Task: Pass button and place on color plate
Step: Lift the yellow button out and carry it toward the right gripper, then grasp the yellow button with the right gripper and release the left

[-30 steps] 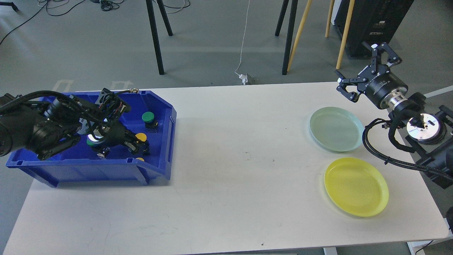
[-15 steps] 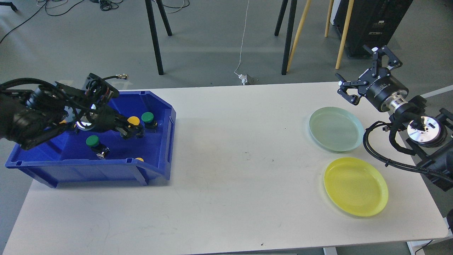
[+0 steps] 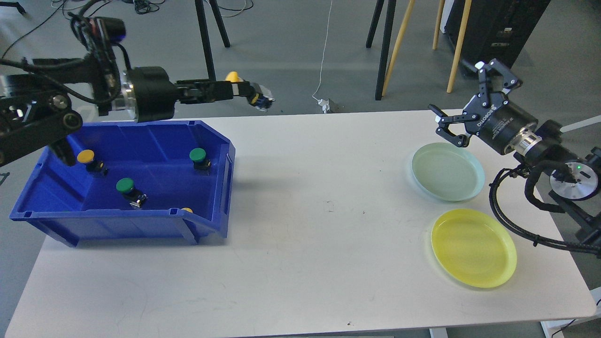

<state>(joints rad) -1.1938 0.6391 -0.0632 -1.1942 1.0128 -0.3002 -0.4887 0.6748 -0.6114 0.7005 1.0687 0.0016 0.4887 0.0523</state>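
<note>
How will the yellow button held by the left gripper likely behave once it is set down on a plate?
The yellow button looks rigid and small, so probably light. Its wide cap over a narrower body suggests it may tip. The left gripper grips it sideways, so it could land on its side.

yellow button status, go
Left gripper shut on yellow button, raised beyond blue bin. Right gripper open, above green plate. Nothing between them.

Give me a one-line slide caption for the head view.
Left gripper holds a yellow button beyond the blue bin; right gripper is open and moving.
</note>
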